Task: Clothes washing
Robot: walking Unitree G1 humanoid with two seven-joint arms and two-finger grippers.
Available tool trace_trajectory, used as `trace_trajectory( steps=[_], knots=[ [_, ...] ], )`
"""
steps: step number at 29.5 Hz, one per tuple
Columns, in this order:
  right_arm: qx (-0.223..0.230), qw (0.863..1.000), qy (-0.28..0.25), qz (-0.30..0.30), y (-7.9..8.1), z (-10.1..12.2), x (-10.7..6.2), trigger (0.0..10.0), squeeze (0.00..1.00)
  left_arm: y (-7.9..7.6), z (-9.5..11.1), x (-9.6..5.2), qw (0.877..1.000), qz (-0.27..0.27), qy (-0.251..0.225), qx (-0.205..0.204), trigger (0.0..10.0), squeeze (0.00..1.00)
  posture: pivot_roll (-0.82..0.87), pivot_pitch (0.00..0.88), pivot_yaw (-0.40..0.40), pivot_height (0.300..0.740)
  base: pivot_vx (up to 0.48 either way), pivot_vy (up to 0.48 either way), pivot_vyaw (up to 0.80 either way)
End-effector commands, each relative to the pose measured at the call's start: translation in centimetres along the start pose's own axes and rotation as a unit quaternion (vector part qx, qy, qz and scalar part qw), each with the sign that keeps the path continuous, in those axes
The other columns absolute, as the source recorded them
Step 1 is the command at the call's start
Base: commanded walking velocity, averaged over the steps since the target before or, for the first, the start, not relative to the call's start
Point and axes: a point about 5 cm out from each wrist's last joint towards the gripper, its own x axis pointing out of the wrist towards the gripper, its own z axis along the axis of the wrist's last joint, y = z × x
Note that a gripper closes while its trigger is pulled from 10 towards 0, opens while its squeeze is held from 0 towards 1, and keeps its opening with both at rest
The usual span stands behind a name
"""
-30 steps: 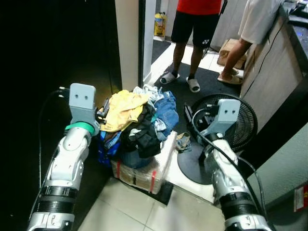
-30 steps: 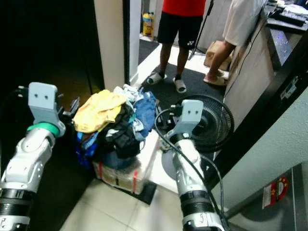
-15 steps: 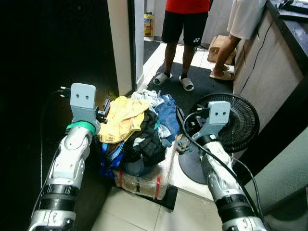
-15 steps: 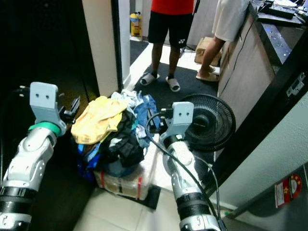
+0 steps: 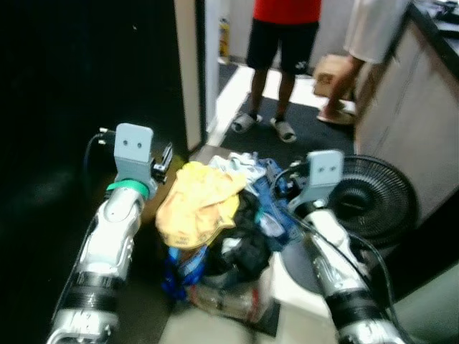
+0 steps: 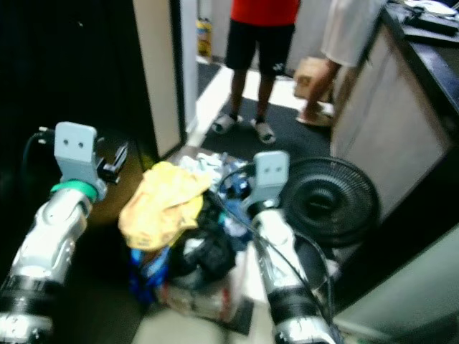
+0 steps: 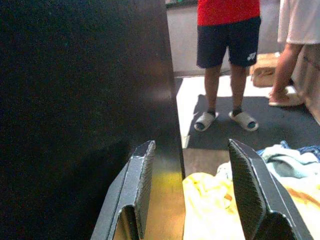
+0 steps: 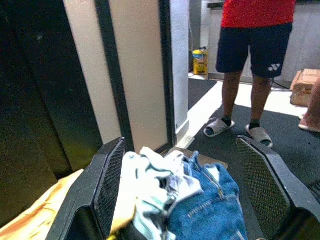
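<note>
Both sets of jaws stand spread, gripping nothing. The left gripper [image 7: 192, 192] hovers over the yellow cloth [image 5: 197, 204] beside a dark wall [image 7: 75, 100]; the right gripper [image 8: 182, 192] hovers over jeans [image 8: 210, 205] and a pale garment [image 8: 150, 180]. The clothes pile [image 5: 222, 229] sits between the arms — a fan [image 5: 369, 201] just right of it. Beyond, two people [image 6: 262, 43] stand on a dark mat [image 8: 285, 145].

A heap of clothes [image 5: 215, 215] lies on a box [image 5: 229, 301] between the two arms. The fan [image 5: 373, 201] stands to its right (just beside), and two people [image 5: 287, 43] stand beyond on a mat [image 5: 308, 136].
</note>
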Motion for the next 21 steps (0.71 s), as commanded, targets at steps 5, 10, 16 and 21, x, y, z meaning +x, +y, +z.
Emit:
trace_trajectory(
  steps=[5, 10, 16, 21],
  knots=[
    [0.014, 1.0, 0.001, 0.005, 0.2, -0.3, -0.2, 10.0, 0.0, 2.0, -0.2, -0.1, 0.999, 0.034, 0.007, -0.005, 10.0, 0.0, 0.07, 0.021, 0.017, 0.74, 0.0, 0.0, 0.0],
    [0.012, 1.0, 0.004, -0.001, -0.2, -0.4, -0.2, 10.0, 0.0, 1.9, -0.3, -0.1, 1.0, 0.029, 0.008, -0.009, 10.0, 0.0, 0.06, 0.02, 0.02, 0.74, 0.0, 0.0, 0.0],
    [0.005, 1.0, 0.008, -0.005, -0.6, -0.6, -0.2, 10.0, 0.0, 1.4, -0.6, 0.0, 0.999, 0.0, 0.015, -0.034, 10.0, 0.0, 0.06, 0.021, 0.019, 0.74, 0.0, 0.0, 0.0],
    [0.005, 1.0, 0.025, -0.011, -1.0, -1.5, -0.6, 10.0, 0.0, 0.3, -1.8, -0.1, 0.997, -0.049, 0.036, -0.046, 10.0, 0.0, 0.06, 0.024, 0.017, 0.74, 0.0, 0.0, 0.0]
  ],
)
